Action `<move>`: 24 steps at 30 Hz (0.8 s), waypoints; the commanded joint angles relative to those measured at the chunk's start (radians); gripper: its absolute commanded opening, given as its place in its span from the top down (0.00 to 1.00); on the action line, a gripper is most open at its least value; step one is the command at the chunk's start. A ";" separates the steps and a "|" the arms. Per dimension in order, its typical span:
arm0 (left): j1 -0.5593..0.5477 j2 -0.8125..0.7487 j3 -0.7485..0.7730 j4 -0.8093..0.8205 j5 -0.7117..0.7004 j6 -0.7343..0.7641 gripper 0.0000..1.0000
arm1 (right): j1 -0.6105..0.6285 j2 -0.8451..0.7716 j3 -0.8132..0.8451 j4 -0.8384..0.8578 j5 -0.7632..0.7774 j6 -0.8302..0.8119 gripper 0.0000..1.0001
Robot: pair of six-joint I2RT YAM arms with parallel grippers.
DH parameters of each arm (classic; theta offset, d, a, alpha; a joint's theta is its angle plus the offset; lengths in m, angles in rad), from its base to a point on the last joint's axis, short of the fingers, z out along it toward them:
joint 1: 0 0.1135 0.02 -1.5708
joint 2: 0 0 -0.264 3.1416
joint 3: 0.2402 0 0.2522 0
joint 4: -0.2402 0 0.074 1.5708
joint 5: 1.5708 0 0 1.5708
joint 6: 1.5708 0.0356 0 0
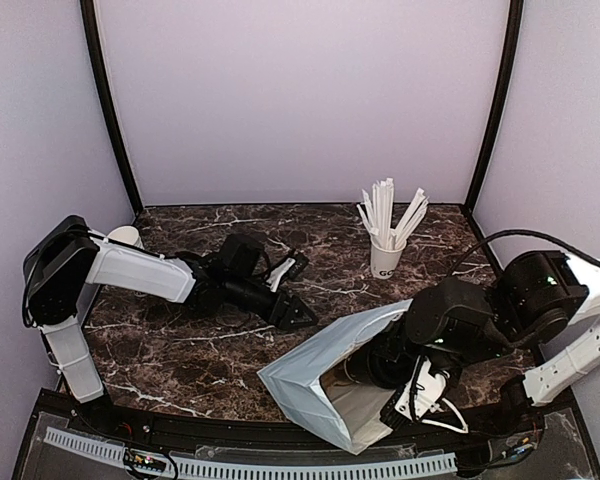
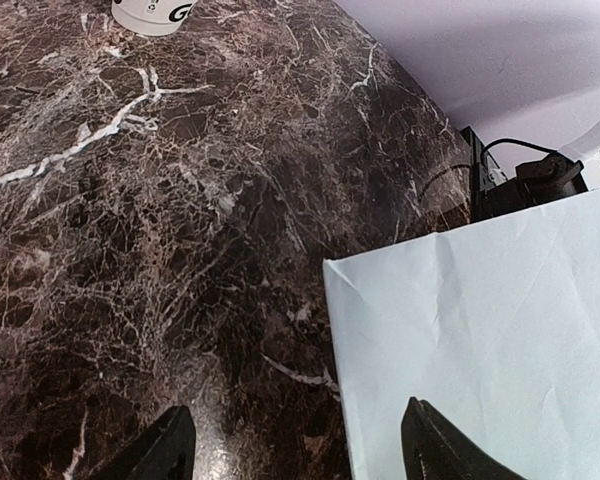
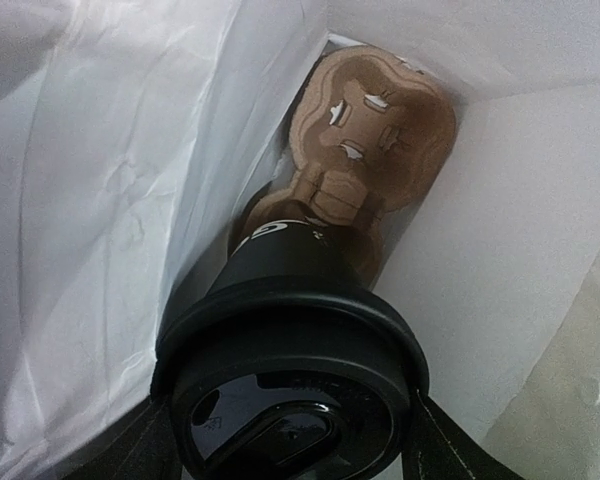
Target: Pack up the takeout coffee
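White paper bag [image 1: 310, 385] stands upright on the counter [image 1: 180, 350], mouth up. The left pincer [image 1: 295, 312] hovers near its far edge. From the left wrist, those jaws stand apart, empty. From the right wrist, your right pincer [image 3: 290, 455] clamps the takeout coffee [image 3: 290, 320] inside the bag, black lid facing you, dark body pointing deeper toward brown cardboard [image 3: 365, 130].

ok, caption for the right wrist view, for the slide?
Right claw grips the lidded coffee deep inside the white bag, a brown cardboard piece beyond it.
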 commanded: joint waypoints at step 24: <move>0.009 0.061 0.039 0.056 0.249 -0.021 0.27 | -0.070 0.160 -0.081 0.288 0.161 0.074 0.60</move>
